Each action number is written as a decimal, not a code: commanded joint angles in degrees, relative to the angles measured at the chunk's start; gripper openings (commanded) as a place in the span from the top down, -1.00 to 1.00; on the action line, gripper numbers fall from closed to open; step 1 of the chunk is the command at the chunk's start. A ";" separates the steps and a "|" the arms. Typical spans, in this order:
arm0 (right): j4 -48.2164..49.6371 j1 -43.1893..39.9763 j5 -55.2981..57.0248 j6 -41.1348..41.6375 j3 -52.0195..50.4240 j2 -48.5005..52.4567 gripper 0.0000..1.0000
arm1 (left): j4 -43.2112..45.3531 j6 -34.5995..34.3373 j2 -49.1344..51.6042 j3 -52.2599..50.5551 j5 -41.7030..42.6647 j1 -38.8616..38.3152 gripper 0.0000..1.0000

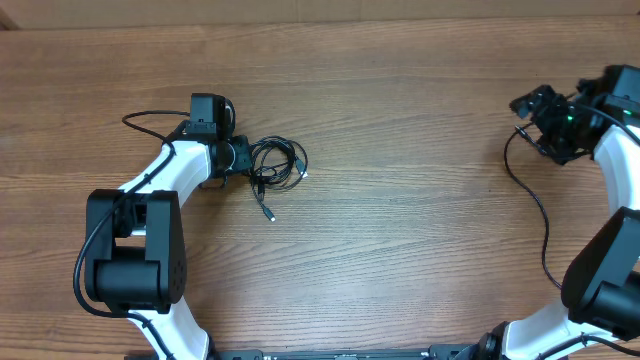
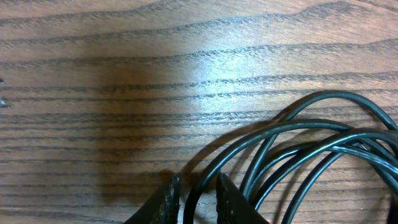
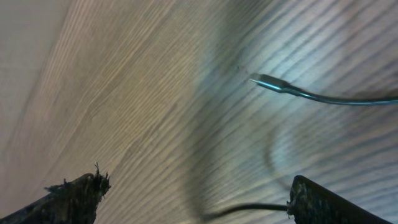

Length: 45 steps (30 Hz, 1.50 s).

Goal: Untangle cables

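While My Left Fingers Straddle a Cord, My Right Fingers Gape

When I look down from above, the cords (image 1: 280, 162) lie in a small black bunch of loops on the brown wood counter (image 1: 400, 250), a bit left of the middle. My left fingers (image 1: 243, 157) are right at the left side of the bunch, touching it. One loose end (image 1: 268, 210) with a small plug sticks out of the bunch toward my side of the counter.

From my left wrist, I see the left fingers (image 2: 198, 190) close together, with one thin black loop running down between them. They are part open around that loop. More loops of the cords (image 2: 311, 140) curve away to the right, one over another, on the wood.

My right fingers (image 1: 522, 104) are far off near the back right corner, well apart from the bunch. From my right wrist, the right fingers (image 3: 186, 196) stand wide apart, released, with nothing gripped between them. That picture is blurry. A small flat plug (image 3: 270, 83) on a thin cord shows ahead of them, and its cord runs off to the right. I cannot tell if that plug rests on the counter or hangs above it. A thin dark line (image 3: 249, 208) runs up to the inner side of one finger, low in the picture. I cannot tell if it touches.
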 commanded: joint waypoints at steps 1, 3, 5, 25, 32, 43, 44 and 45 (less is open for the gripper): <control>4.15 1.09 3.78 0.83 0.39 -0.52 -0.95 | -1.22 -0.37 9.68 -5.95 1.29 -0.22 0.55; 7.21 1.73 5.53 0.83 0.33 -0.46 -0.86 | -1.20 -0.37 9.68 -5.95 1.29 -0.22 0.55; 7.26 1.97 8.96 1.49 0.31 -0.46 -0.72 | -1.18 -0.37 9.68 -5.95 1.27 -0.22 0.54; -20.09 -15.82 17.94 12.11 -1.01 -9.46 0.92 | -1.22 -0.39 9.68 -5.95 1.33 -0.22 0.52; -13.22 -21.07 27.28 27.32 -17.51 -9.38 0.92 | -1.25 -0.39 9.68 -5.95 1.33 -0.22 0.52; 3.91 -25.22 29.81 32.68 -34.10 -9.38 -0.79 | -1.25 -0.39 9.68 -5.95 1.33 -0.22 0.51; 3.93 -25.11 29.35 32.20 -34.10 -9.38 -0.83 | -1.25 -0.39 9.68 -5.95 1.33 -0.22 0.51; 3.96 -25.11 28.94 31.34 -34.10 -9.38 -0.89 | -1.25 -0.39 9.68 -5.95 1.33 -0.22 0.51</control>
